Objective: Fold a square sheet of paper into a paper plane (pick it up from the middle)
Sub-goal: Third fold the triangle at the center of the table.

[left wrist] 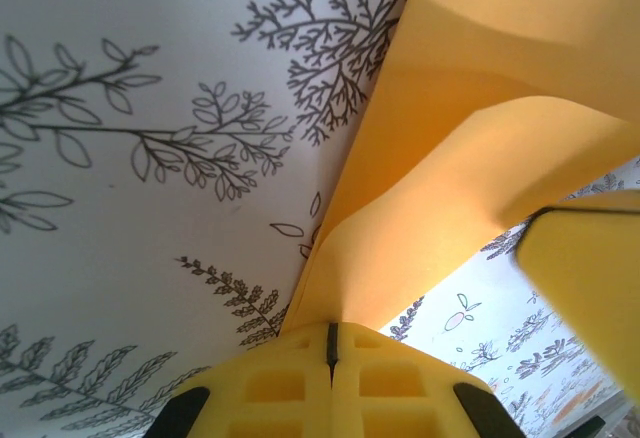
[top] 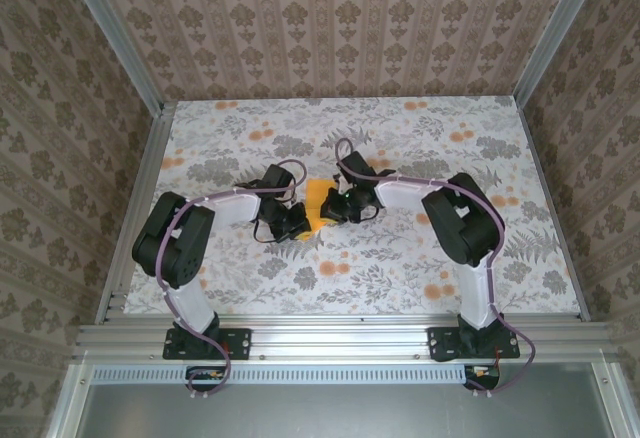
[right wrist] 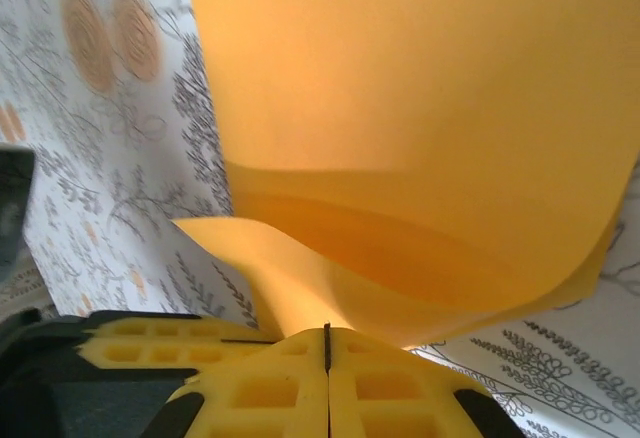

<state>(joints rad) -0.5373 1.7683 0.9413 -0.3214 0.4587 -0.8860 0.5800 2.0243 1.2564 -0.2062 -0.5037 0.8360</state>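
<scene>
The square sheet of paper [top: 316, 198] is bright orange-yellow and sits between both grippers at the middle of the table. In the left wrist view the paper [left wrist: 470, 148] bends in curved layers and rises from my left gripper [left wrist: 328, 330], whose yellow fingers are shut on its edge. In the right wrist view the paper [right wrist: 400, 108] arches over in two layers above my right gripper [right wrist: 327, 330], also shut on an edge. From above, the left gripper [top: 298, 220] and right gripper [top: 331, 206] face each other, almost touching. No finished paper plane shape shows.
The floral tablecloth [top: 400, 258] covers the table inside an aluminium frame [top: 330, 338]. Patterned walls close off the left, back and right. The other gripper's yellow finger [left wrist: 590, 288] sits close on the right in the left wrist view.
</scene>
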